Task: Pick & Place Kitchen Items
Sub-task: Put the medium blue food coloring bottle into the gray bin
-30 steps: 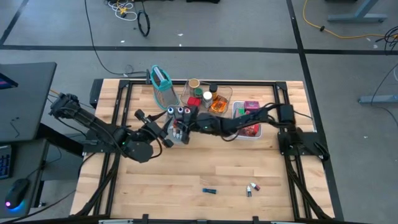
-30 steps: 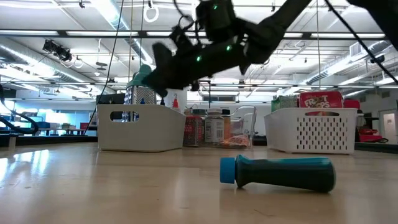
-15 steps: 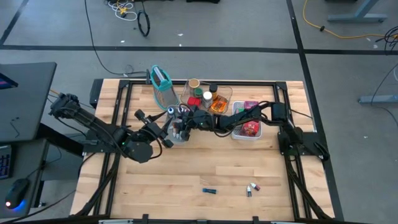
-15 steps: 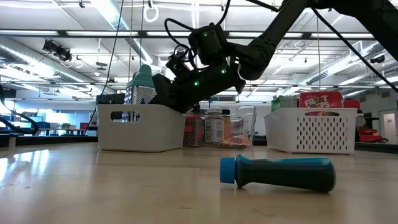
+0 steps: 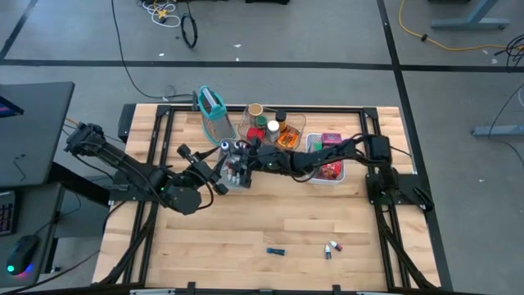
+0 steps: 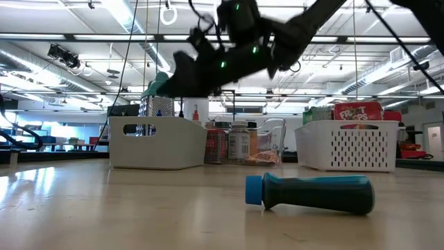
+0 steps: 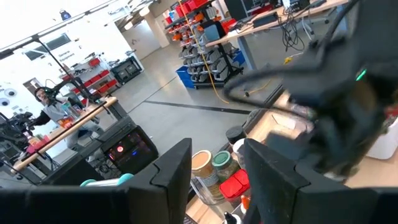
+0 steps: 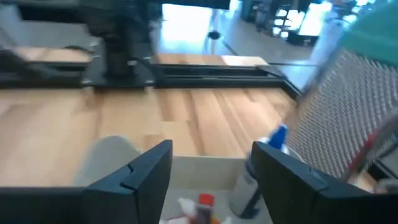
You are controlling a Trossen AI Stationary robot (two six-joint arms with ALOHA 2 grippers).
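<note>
The kitchen items show as small capped vials in a grey tray (image 5: pixel 233 174), which appear again in the right wrist view as vials (image 8: pixel 202 202), and as jars (image 5: pixel 274 127) in a clear tray. There are also red packets in a white basket (image 5: pixel 327 161). A blue-handled tool (image 5: pixel 276 251) and two small vials (image 5: pixel 332 247) lie loose near the front edge. My right gripper (image 5: pixel 237 153) hovers open above the grey tray, and between its fingertips (image 8: pixel 211 149) there is nothing. My left gripper (image 5: pixel 221 172) waits beside that tray, held level, open and empty (image 7: pixel 217 149).
An upright teal-rimmed grater (image 5: pixel 211 104) stands just beyond the grey tray, and its mesh (image 8: pixel 348 118) is close to my right gripper. The three trays sit in a row along the table's far side. Bare wood (image 5: pixel 246 221) lies between them and the loose things in front.
My right gripper dipped down toward the grey tray and has come back up over it. My left arm has kept still.
</note>
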